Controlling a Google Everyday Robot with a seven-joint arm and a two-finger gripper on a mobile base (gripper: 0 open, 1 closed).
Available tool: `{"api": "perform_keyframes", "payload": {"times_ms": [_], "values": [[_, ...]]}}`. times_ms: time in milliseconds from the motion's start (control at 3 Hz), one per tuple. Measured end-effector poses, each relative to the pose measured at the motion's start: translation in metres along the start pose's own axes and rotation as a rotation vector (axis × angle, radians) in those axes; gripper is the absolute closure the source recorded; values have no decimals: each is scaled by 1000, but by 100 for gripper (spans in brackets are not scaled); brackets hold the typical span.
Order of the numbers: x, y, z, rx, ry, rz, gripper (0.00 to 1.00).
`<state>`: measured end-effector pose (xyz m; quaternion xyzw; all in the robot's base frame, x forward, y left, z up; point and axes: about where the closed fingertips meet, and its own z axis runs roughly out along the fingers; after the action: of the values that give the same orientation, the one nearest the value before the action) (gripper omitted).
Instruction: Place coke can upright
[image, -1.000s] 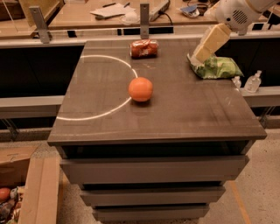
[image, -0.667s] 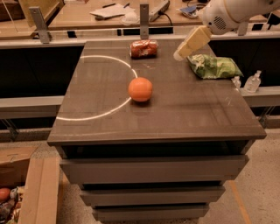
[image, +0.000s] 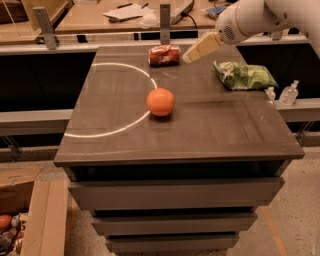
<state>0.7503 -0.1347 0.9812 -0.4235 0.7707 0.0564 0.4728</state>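
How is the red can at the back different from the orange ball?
The coke can is a red cylinder lying on its side; the orange ball is round and plain. The coke can sits at the far edge of the table; the orange ball sits near the middle. The gripper hovers just right of the coke can, well away from the orange ball. Both rest on the table.

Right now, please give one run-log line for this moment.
coke can: on its side, far edge of table | gripper: between can and green bag | upright: not yet
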Motion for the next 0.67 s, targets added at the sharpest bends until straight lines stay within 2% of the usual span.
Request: {"api": "perform_keyframes", "payload": {"times_ms": [333,667], "values": [[4,-10,30,23,0,49,0],[10,-19,58,37,43,74,0]]}}
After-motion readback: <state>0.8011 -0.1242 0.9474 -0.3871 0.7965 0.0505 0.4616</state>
